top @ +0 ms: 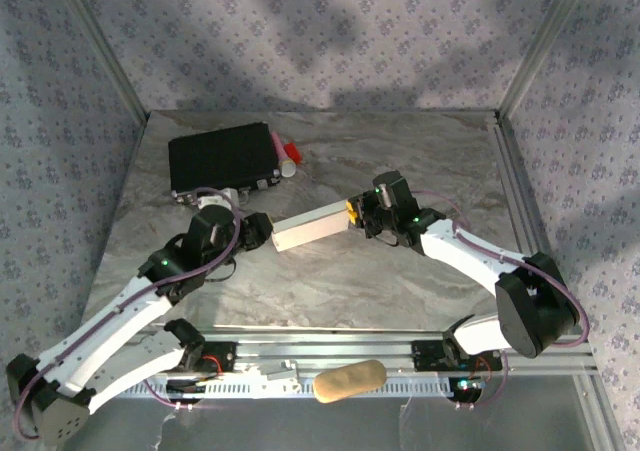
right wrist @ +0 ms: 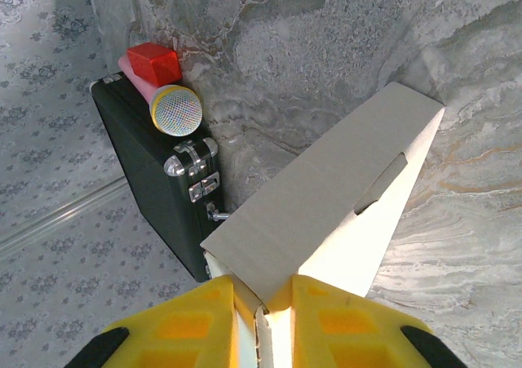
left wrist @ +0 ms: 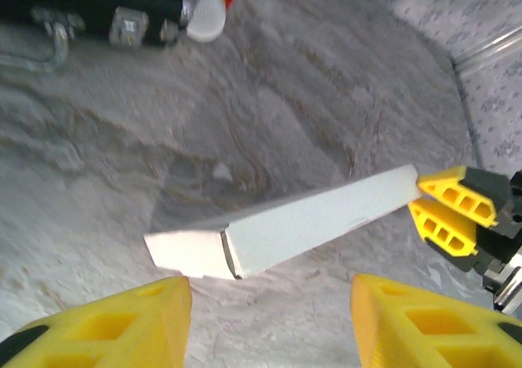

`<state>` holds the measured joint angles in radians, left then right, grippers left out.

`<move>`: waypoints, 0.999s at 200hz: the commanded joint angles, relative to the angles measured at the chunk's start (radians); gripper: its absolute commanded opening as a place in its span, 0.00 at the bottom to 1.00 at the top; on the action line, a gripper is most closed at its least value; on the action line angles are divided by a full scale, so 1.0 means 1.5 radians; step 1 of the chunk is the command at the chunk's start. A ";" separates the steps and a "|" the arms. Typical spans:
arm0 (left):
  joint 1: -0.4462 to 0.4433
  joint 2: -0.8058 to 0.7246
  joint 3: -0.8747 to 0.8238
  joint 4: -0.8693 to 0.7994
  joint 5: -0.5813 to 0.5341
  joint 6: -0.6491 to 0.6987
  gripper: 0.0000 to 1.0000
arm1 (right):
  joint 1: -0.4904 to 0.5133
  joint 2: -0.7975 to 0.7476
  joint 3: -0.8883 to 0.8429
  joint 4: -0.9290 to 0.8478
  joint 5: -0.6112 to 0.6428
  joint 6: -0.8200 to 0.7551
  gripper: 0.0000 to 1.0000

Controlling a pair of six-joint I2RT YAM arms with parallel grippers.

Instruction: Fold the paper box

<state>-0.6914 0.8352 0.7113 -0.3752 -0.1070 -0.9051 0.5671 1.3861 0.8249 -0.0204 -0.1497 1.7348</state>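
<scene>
Step in hand: the paper box (top: 310, 228) already looks like a long closed sleeve, so you are probably at the end-closing stage, with the flap (left wrist: 183, 254) at its left end not yet tucked.
Right fingers (right wrist: 196, 323): pinching the box's right end between them, one on each side of the thin edge.
Left fingers (left wrist: 122, 323): spread apart and empty, just short of the flap end and apart from it.
Where the box is: mid-desk between the two arms, apparently raised off the desk (top: 400, 291), judging by the shadow beneath it.
Long axis: runs left to right across the desk, skewed so the right end sits farther from the arm bases.
Pointing: the flap end faces your left arm and the pinched end your right.
Next move: keep the right pinch steady, bring the left fingers onto the flap and press it in along the axis.
Nearby: the black case (top: 222, 158) lies well behind the box.
</scene>
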 commanded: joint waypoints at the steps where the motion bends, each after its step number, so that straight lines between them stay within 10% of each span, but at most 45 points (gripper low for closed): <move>1: 0.021 0.026 -0.027 0.103 0.123 -0.118 0.52 | 0.001 0.022 -0.004 -0.078 0.015 -0.012 0.20; 200: 0.074 0.175 -0.047 0.107 0.126 -0.089 0.17 | -0.005 0.039 0.004 -0.077 0.005 -0.021 0.19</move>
<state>-0.5926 1.0706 0.6674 -0.2157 0.0750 -1.0561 0.5663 1.4006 0.8371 -0.0223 -0.1497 1.7267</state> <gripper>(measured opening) 0.184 0.196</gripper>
